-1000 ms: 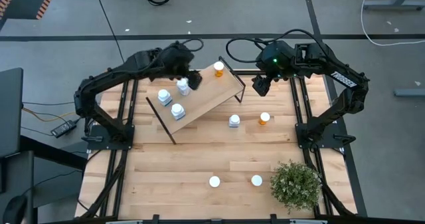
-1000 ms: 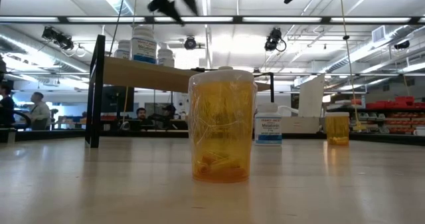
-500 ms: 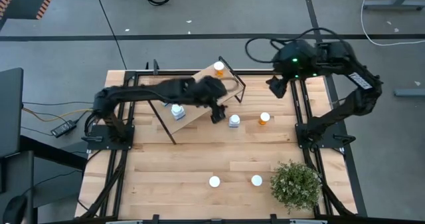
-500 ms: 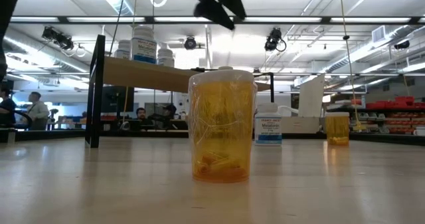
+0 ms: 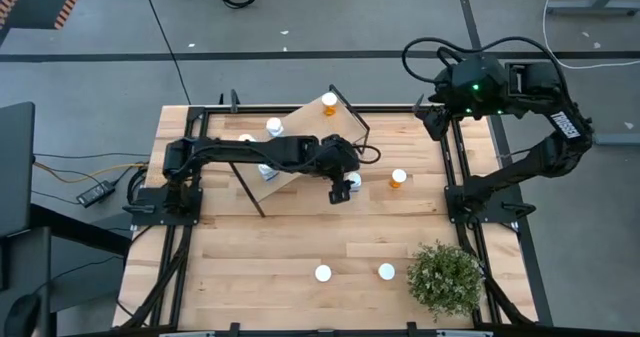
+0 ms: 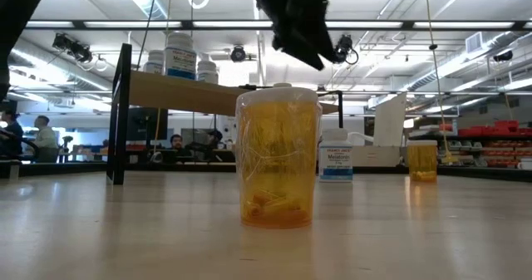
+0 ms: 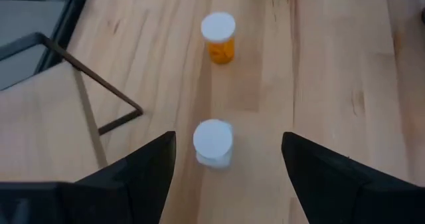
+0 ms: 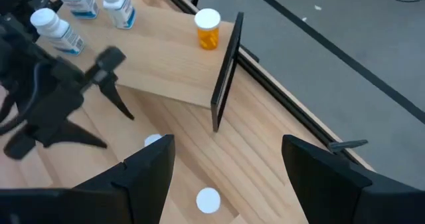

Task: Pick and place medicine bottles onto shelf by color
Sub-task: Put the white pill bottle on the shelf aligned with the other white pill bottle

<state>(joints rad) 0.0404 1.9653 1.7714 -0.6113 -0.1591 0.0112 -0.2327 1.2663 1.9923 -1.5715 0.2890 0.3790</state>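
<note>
From overhead, the left gripper (image 5: 340, 189) hangs over a white bottle (image 5: 353, 182) just off the shelf (image 5: 300, 142), an orange bottle (image 5: 398, 179) near it. Its wrist camera shows what the overhead hides: jaws spread wide, the white cap between them, untouched. The right gripper (image 5: 432, 120) waits at the table's far edge, jaws open, empty. The low view alone shows an orange bottle (image 6: 278, 157) close up.
</note>
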